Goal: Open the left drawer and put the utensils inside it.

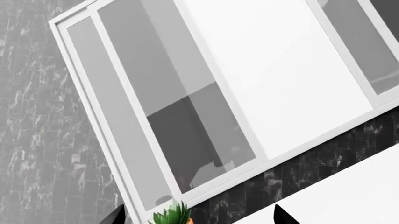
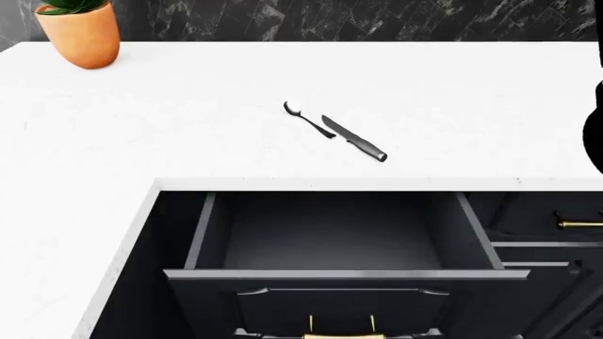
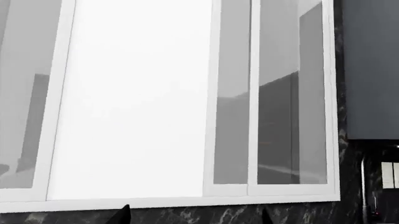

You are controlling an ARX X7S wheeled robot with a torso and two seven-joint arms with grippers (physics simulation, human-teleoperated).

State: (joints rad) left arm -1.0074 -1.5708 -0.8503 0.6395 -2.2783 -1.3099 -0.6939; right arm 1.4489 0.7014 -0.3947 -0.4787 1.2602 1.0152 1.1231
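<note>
Fingers (image 1: 118, 215) of left gripper and fingers (image 3: 123, 215) of right gripper are spread apart, both raised toward window (image 1: 249, 70); spoon (image 2: 303, 115) and knife (image 2: 354, 138) lie behind the pulled-out left drawer (image 2: 330, 236).

1. Countertop (image 2: 188, 120): plain white.
2. Backsplash (image 2: 377, 18), top of the head view: black marble with white veining.
3. Left drawer (image 2: 330, 233): dark navy-black front, dark grey inside, brass handle (image 2: 341, 333).
4. Spoon (image 2: 306, 118): silver bowl, dark handle.
5. Knife (image 2: 354, 139): grey blade, dark handle.
6. Plant pot (image 2: 80, 35), upper left: terracotta orange, green leaves.
7. Window frame (image 1: 206, 79): white, grey panes.
</note>
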